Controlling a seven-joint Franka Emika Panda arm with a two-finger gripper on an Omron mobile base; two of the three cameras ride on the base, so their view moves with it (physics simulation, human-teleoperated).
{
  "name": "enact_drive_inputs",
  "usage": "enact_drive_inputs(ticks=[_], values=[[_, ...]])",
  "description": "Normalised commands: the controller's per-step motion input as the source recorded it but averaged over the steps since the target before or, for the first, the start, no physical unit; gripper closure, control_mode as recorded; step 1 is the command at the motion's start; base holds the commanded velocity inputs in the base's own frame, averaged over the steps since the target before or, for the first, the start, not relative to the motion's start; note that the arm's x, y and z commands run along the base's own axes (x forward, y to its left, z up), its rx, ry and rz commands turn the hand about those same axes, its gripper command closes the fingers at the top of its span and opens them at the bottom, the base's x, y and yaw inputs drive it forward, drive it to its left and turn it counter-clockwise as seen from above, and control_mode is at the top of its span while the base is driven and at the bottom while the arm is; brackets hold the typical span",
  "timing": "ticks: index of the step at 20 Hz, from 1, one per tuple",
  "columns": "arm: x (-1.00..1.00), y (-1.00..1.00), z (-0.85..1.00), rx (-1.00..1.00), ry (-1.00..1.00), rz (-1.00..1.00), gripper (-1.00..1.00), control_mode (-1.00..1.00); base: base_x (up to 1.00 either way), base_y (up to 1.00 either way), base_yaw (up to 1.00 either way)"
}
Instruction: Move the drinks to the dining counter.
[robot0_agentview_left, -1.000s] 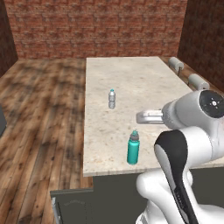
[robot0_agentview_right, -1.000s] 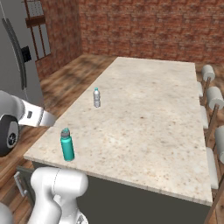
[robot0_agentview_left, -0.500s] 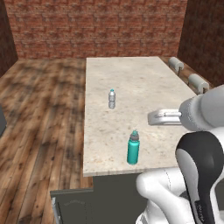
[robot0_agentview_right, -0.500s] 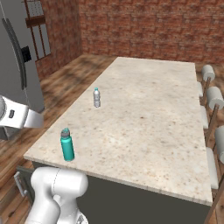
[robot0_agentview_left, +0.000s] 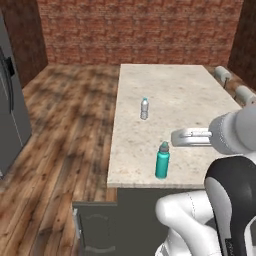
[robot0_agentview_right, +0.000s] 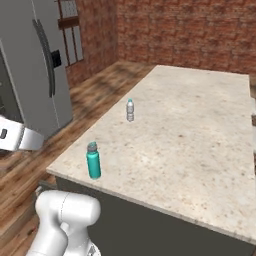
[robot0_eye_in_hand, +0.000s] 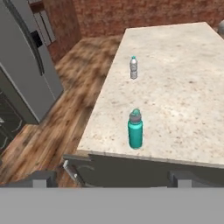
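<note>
Two drinks stand upright on the dining counter (robot0_agentview_left: 200, 95): the teal bottle (robot0_agentview_left: 162, 160) close to the near edge, and the water bottle (robot0_agentview_left: 144, 108) further in, well apart from it. The juice bottle is not among them, so I judge that it is the one you must fetch now. Your gripper (robot0_eye_in_hand: 111, 177) is empty, with the jaws standing wide apart, and it looks down over the near edge of the counter at the teal bottle. Keep the jaws wide while you turn away, and lift the hand high enough that the arm does not sweep the teal bottle, because a tall thin bottle so near the edge will tip easily. When you bring the juice bottle, set it on a bare part of the stone, away from both bottles and not too near the edge.
</note>
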Motion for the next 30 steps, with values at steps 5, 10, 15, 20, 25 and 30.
enact_drive_inputs(ticks=[5,10,15,20,25,30], values=[[0.0,0.0,0.0,0.0,0.0,0.0,-1.0,1.0,0.02,0.5,0.81],[0.0,0.0,0.0,0.0,0.0,0.0,-1.0,1.0,0.0,0.01,1.0],[0.0,0.0,0.0,0.0,0.0,0.0,-1.0,1.0,0.01,0.0,1.0],[0.0,0.0,0.0,0.0,0.0,0.0,-1.0,1.0,0.03,0.0,1.0],[0.0,0.0,0.0,0.0,0.0,0.0,-1.0,1.0,0.84,-0.03,0.75],[0.0,0.0,0.0,0.0,0.0,0.0,-1.0,1.0,1.0,-0.26,0.49]])
